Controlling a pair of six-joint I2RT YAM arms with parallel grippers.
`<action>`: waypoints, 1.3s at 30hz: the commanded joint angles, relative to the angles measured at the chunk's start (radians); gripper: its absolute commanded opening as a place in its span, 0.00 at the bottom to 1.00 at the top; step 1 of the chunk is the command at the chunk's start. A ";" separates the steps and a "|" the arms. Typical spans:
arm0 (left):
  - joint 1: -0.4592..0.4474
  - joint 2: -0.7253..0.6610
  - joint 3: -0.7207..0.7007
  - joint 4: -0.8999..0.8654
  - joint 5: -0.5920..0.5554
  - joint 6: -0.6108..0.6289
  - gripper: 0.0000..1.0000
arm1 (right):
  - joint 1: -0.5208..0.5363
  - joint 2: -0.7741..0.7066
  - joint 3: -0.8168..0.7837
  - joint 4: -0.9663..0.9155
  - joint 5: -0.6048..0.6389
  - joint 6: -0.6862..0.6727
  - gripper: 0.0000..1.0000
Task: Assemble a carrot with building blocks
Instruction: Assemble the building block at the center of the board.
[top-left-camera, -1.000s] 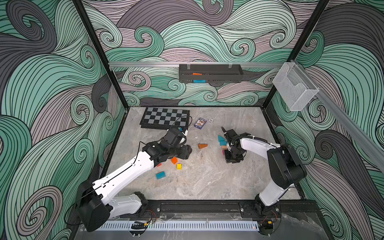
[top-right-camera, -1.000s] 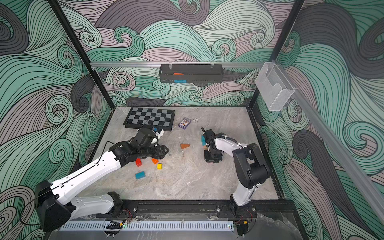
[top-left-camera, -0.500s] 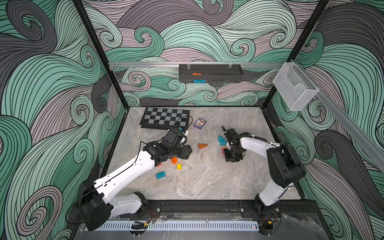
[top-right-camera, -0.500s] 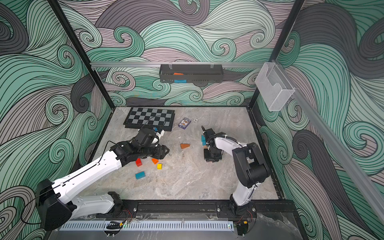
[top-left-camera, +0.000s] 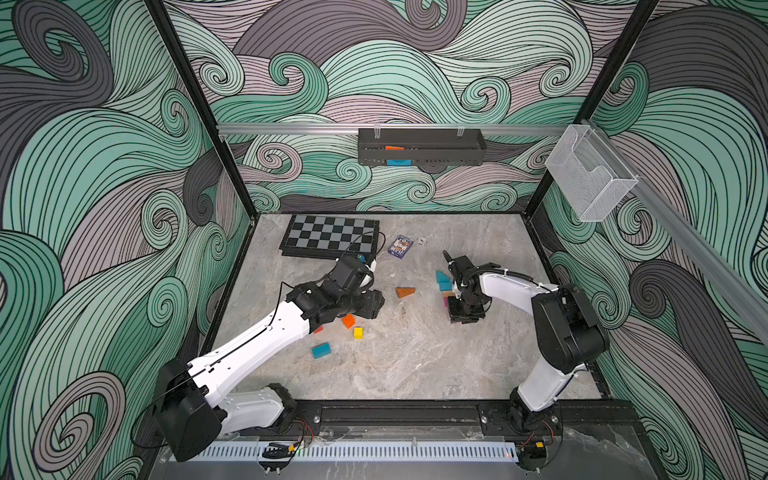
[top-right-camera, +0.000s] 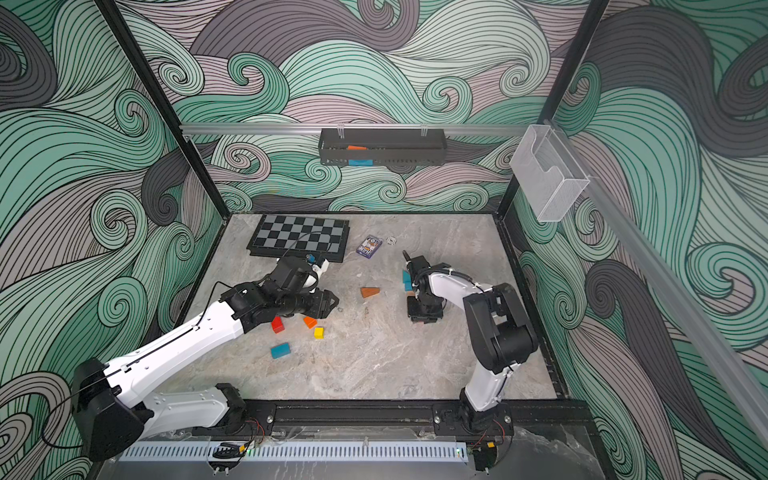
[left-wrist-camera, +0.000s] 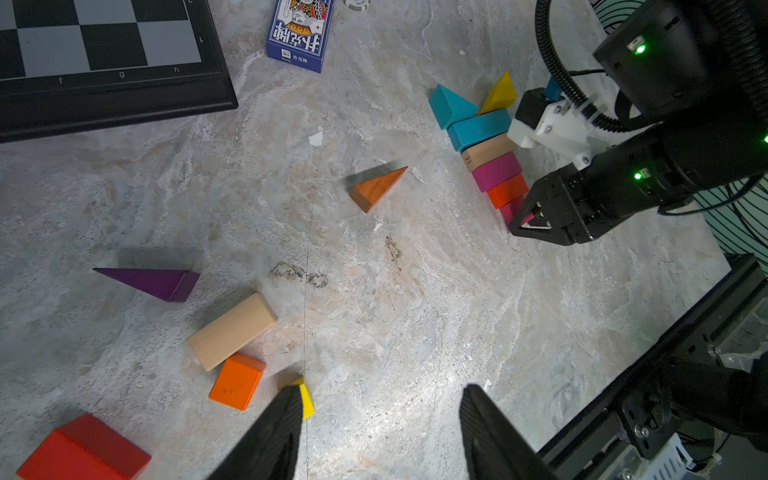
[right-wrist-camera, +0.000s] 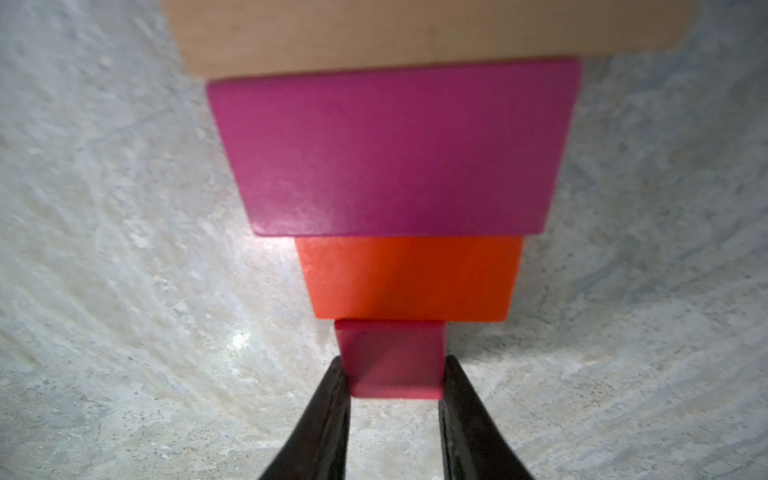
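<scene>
Swirled green walls close in a marble tabletop (top-left-camera: 415, 365), and the carrot lies flat on it over by the right arm. It is a row of blocks (left-wrist-camera: 492, 162) that narrows from teal and yellow wedges at the far end down to an orange block (right-wrist-camera: 409, 278). The right gripper (right-wrist-camera: 393, 370) is clamped on a small crimson cube (right-wrist-camera: 388, 345), one finger on each side. The cube is butted against that orange block as the tip, though the wrist view is blurred and I cannot swear the faces sit flush.

The risk is in the letting go. If a finger drags on the cube, the tip will twist or slide off the line. A push forward would shunt the whole loose row crooked. The wrist hangs right beside the middle blocks and could sweep them if it lifts sideways.

That arm is folded with its elbow high and its gripper down at the surface. The left arm reaches long and high across the table. The left gripper (left-wrist-camera: 380, 390) gapes empty above the spare blocks, near a yellow cube (left-wrist-camera: 306, 399), with an orange wedge (left-wrist-camera: 376, 189) lying alone between the arms.
</scene>
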 joint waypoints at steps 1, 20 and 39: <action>0.009 0.015 0.045 0.018 0.011 0.021 0.62 | -0.006 0.057 -0.018 0.059 -0.006 0.007 0.34; 0.009 0.020 0.050 0.021 0.009 0.021 0.62 | -0.014 0.055 -0.009 0.062 0.013 0.011 0.50; 0.008 0.037 0.065 0.025 0.031 0.023 0.62 | -0.041 0.033 -0.021 0.058 0.076 -0.005 0.34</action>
